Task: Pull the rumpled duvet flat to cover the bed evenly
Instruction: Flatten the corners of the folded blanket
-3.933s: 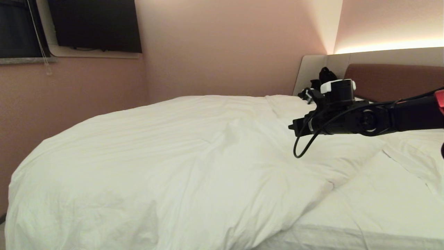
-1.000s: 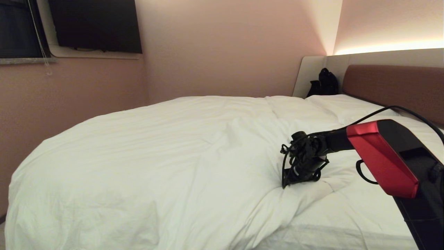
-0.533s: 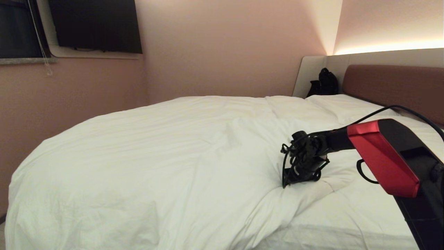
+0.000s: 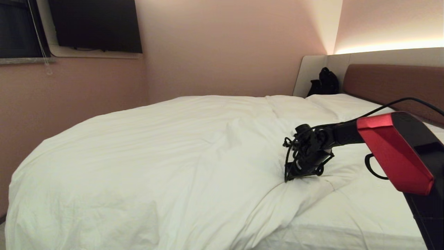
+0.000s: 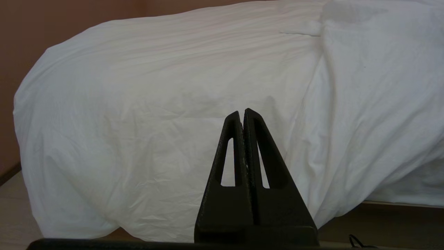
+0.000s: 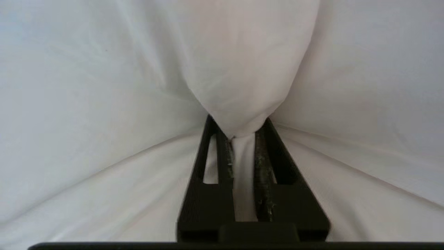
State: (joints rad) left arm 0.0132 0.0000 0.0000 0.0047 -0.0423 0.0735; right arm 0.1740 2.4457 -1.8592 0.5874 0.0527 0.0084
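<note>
Right gripper (image 6: 242, 133): black fingers clamped on a bunched fold of the thick, puffy white duvet (image 4: 156, 156).
Left gripper (image 5: 242, 116): pressed closed, holding nothing, facing the duvet's hanging side.
Duvet: rumpled over the wide white-sheeted bed (image 4: 347, 222), sheet bare on the right.

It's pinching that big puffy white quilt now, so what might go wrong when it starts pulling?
The right gripper holds only a small bunched fold of the puffy white duvet, so the cloth may slip out under the pull. One-sided pulling could also skew it, since the left gripper is shut, holding nothing, near the overhanging side. Part of the white-sheeted bed lies bare.
</note>
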